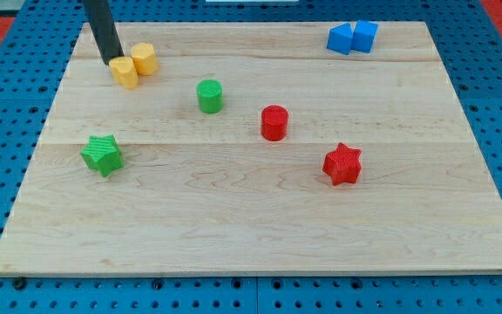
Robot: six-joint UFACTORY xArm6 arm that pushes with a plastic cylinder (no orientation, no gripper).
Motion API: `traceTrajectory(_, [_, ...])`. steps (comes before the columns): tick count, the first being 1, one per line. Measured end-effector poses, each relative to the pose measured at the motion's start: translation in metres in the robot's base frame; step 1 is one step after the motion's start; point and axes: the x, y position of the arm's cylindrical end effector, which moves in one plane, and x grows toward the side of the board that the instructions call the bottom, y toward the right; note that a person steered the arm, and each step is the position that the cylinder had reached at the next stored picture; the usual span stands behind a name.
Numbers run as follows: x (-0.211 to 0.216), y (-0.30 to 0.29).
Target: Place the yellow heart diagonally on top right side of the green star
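Note:
The yellow heart point(124, 72) lies near the view's top left of the wooden board point(260, 227). A second yellow block point(144, 58), six-sided, touches it on its upper right. The green star point(102, 154) lies below them, toward the view's left edge. My tip point(111, 62) stands right at the heart's upper left edge, touching or nearly touching it. The heart is above the star and slightly to its right, about a hand's width away.
A green cylinder point(209, 95) and a red cylinder point(274, 122) stand mid-board. A red star point(342, 164) lies at the right. Two blue blocks point(353, 37) sit together at the top right. Blue pegboard surrounds the board.

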Motion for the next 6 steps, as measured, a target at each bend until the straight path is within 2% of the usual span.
traceTrajectory(1, [0.036,0.031])
traceTrajectory(2, [0.058,0.036])
traceTrajectory(3, [0.035,0.056])
traceTrajectory(4, [0.054,0.093])
traceTrajectory(6, [0.092,0.085])
